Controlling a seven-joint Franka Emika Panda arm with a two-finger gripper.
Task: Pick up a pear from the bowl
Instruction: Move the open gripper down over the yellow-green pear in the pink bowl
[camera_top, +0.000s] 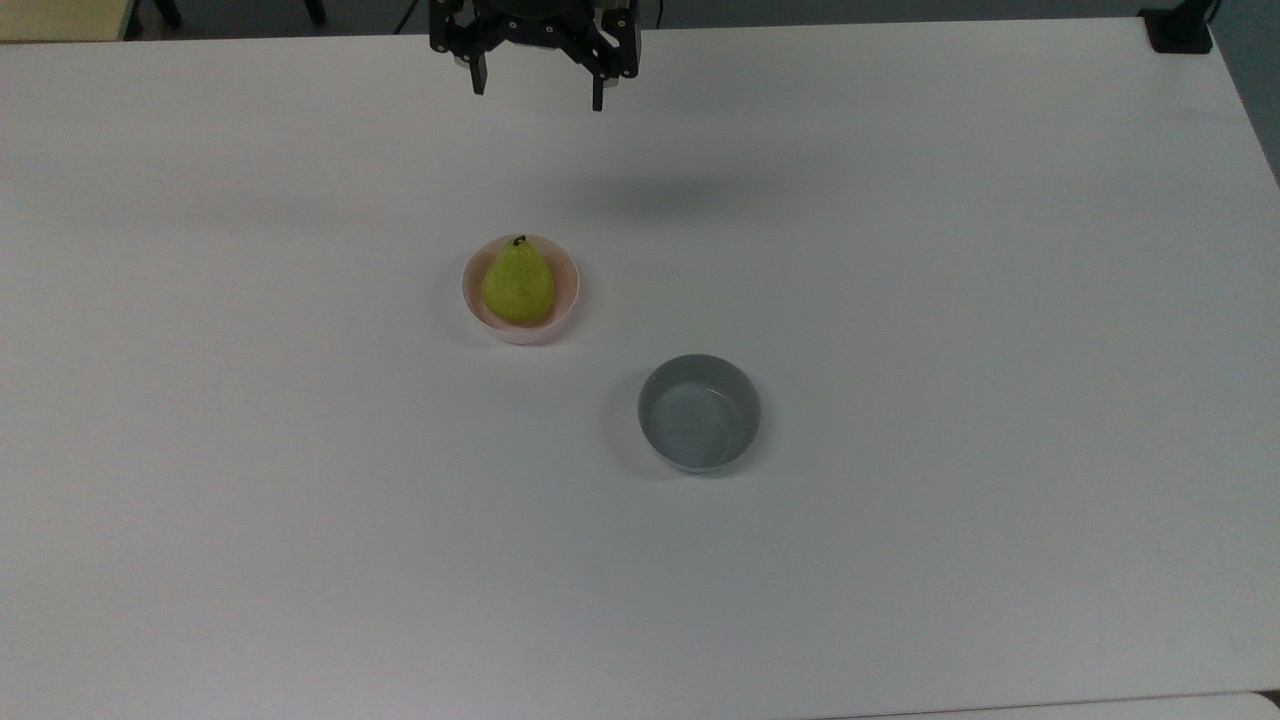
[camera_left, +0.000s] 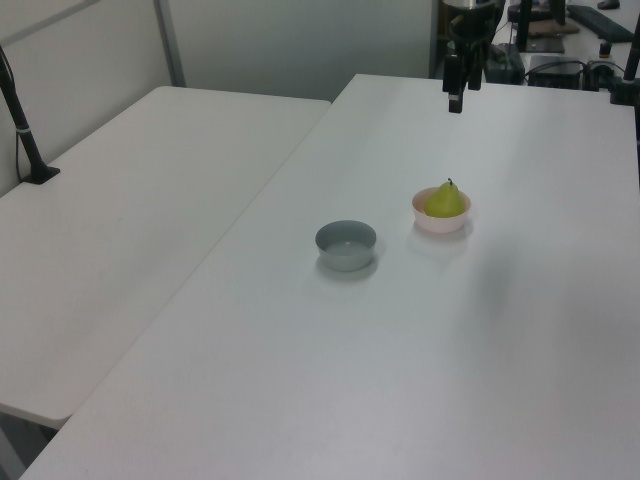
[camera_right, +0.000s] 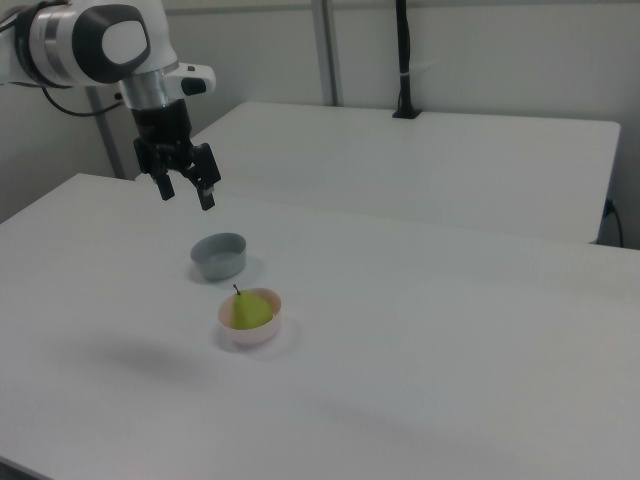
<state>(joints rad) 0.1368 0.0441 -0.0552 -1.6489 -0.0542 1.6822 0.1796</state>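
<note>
You have the gripper (camera_top: 537, 90) at the top view's upper middle, fingers (camera_top: 479, 78) spread and holding nothing; the pear (camera_top: 518, 283) stands in the bowl (camera_top: 568, 283) mid-frame.

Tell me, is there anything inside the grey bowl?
No, the grey bowl is empty in the top view, while the pear sits in the pink bowl.

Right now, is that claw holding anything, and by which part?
Nothing is held. The claw hangs open above the table, apart from the pear sitting in its pink bowl.
</note>
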